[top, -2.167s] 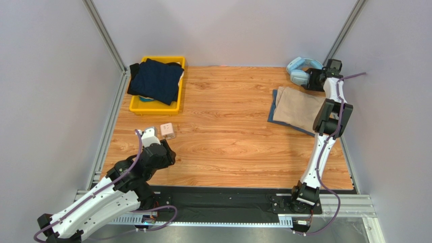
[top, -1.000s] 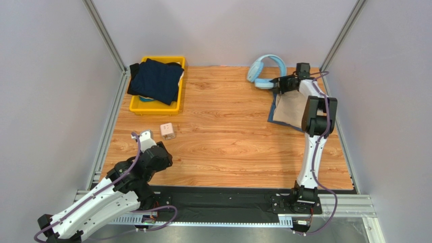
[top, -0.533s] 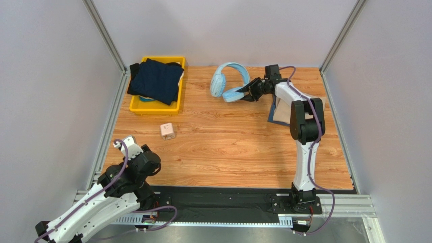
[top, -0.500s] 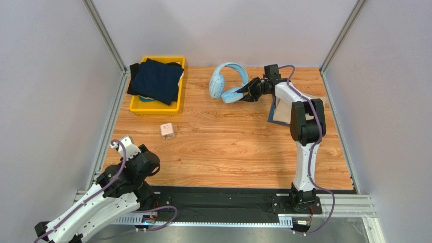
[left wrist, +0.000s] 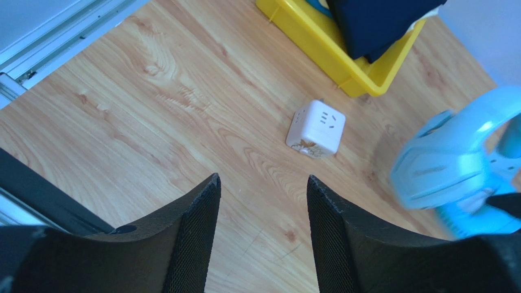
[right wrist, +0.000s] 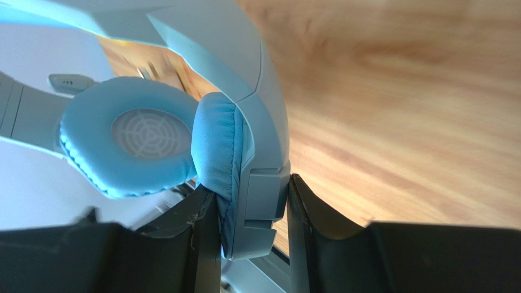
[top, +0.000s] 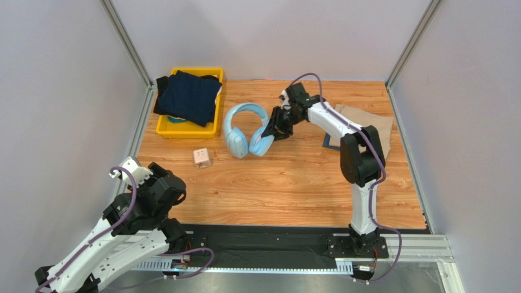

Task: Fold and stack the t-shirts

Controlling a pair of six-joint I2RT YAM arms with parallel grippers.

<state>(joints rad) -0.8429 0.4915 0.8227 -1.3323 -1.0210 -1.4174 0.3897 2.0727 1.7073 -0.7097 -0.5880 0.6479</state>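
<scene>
While the right pincer [top: 273, 132] grips headphones [top: 235, 141], a white cube [top: 202, 158] sits nearby.

The right arm [top: 333, 122] hides part of the tan shirt [top: 380, 125], and the headphones [left wrist: 452, 174], blurred, are cropped at right.

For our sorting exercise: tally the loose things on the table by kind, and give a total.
shirts: 3, namely navy shirt, black shirt, tan shirt; a blue edge under the tan one may be a fourth
headphones: 1
white cube: 1
yellow bin: 1
Total: 6
</scene>
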